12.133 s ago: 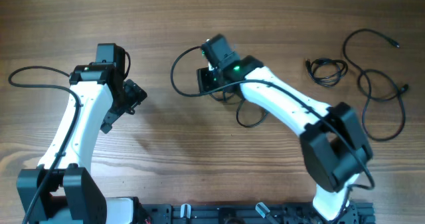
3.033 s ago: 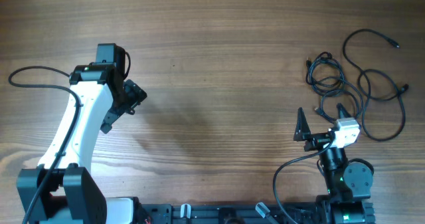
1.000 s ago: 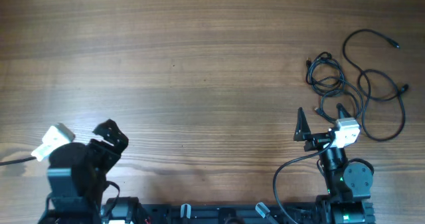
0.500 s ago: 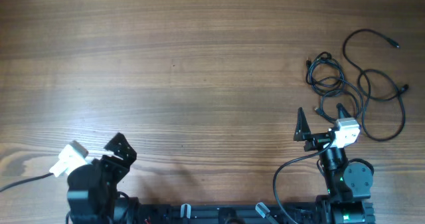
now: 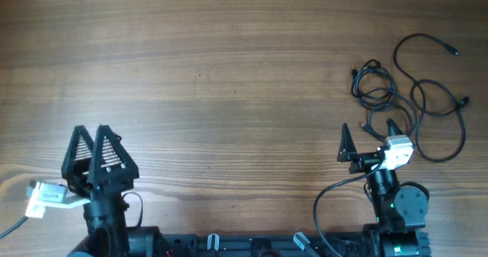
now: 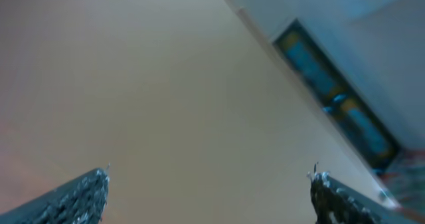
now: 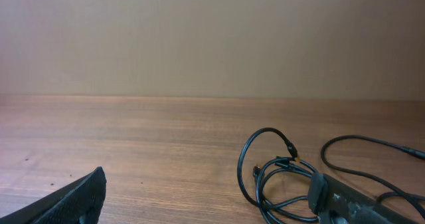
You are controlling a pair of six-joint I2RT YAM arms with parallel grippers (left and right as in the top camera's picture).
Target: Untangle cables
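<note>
On wooden table (image 5: 229,74), cables (image 5: 372,91) far right, left claw (image 5: 91,130) and right claw (image 5: 367,125) apart, perhaps beige wall (image 7: 212,38)

Loads of bare table (image 5: 229,81) to move through left and middle, only the cables (image 5: 375,94) clutter the far right, just ahead of the right gripper (image 5: 367,131).

This is looking like a robotics lab bench: a black metal mounting rail (image 5: 252,246) is running along the frame's bottom edge below a brown wood-grain tabletop (image 5: 229,74), a plain beige wall (image 7: 212,38) backing it.
</note>
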